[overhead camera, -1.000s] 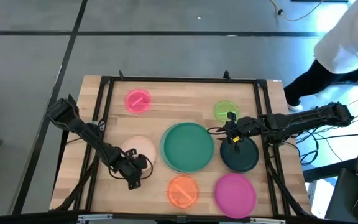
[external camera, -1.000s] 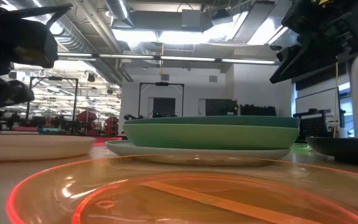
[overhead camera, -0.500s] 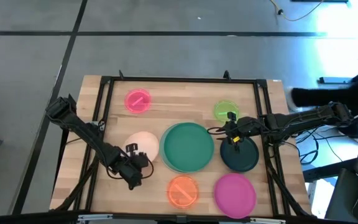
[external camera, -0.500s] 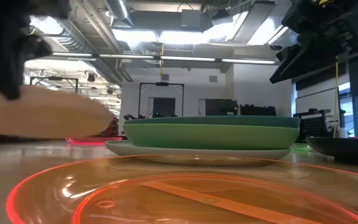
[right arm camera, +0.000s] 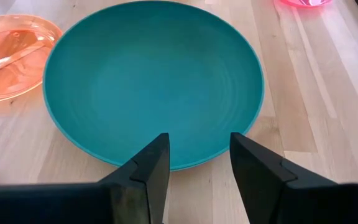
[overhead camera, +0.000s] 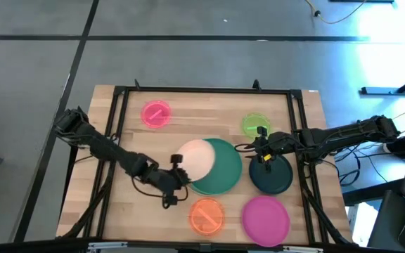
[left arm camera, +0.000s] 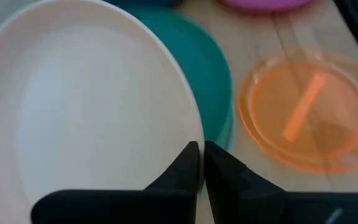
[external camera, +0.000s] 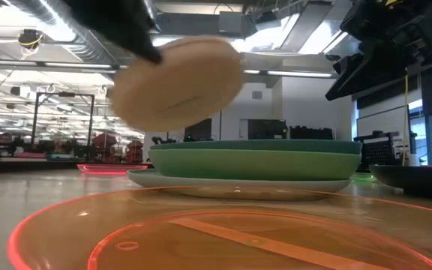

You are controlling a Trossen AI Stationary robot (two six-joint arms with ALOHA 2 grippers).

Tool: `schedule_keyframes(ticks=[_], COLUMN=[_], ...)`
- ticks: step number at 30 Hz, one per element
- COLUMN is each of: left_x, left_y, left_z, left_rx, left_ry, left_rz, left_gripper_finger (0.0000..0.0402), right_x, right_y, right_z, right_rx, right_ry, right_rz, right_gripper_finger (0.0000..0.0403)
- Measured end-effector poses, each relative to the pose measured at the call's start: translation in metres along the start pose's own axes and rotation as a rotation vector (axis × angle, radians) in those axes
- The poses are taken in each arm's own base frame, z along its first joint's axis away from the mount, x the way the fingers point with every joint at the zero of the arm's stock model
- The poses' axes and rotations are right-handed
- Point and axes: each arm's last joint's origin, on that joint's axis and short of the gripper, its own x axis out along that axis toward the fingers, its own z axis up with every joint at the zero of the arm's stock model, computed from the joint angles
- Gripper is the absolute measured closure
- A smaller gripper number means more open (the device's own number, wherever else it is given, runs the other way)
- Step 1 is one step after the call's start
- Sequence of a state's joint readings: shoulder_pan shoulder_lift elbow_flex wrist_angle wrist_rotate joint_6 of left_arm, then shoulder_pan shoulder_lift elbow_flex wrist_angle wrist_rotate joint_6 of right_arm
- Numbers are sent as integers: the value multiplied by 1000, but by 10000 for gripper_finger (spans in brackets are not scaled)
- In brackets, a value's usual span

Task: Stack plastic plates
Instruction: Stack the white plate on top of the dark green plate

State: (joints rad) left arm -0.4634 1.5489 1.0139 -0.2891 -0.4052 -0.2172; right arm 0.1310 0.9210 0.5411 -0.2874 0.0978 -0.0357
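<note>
My left gripper [overhead camera: 176,167] is shut on the peach plate [overhead camera: 197,157] and carries it above the left part of the large stack. That stack has the teal plate [overhead camera: 222,169] on top, then the green plate [external camera: 253,163], then the pale mint one [external camera: 238,183] resting on the table. My right gripper [overhead camera: 262,150] hovers open over the far rim of the blackish-green plate [overhead camera: 273,177] and touches nothing. Flat on the table lie the magenta plate [overhead camera: 266,218], the orange plate [overhead camera: 206,214], the lime plate [overhead camera: 254,124] and the pink plate [overhead camera: 155,113]. My left gripper pinches the peach plate's rim [left arm camera: 194,142] between its two fingers [left arm camera: 188,167], on the plate's left, near side. It reaches in from the table's left. The plate is lifted clear and shows tilted in the low view [external camera: 175,82].
A black frame [overhead camera: 202,90] runs around the wooden table top. Bare wood lies on the left between the pink plate and the near edge [overhead camera: 129,211]. The orange plate [external camera: 201,232] fills the low view's foreground.
My left gripper has moved toward the table's right and up, carrying the peach plate with it. The plate has left the table on the left, risen clear, tilted, and now hangs over the left part of the teal-topped stack.
</note>
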Motion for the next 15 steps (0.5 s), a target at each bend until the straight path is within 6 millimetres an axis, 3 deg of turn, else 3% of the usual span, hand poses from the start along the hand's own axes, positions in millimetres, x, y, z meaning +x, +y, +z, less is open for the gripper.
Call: schedule_keyframes(ticks=[9,15], left_x=[49,82], left_y=[27,44], left_z=[17,7], left_rx=[187,180], left_ry=[-157,-104], left_rz=[-9,-13], left_gripper_finger=[386,386], right_x=[0,0], right_y=[0,0], right_z=[0,0], right_rx=[-3,-22], right_ry=[1,1], right_rz=[0,0], right_gripper_finger=[244,244])
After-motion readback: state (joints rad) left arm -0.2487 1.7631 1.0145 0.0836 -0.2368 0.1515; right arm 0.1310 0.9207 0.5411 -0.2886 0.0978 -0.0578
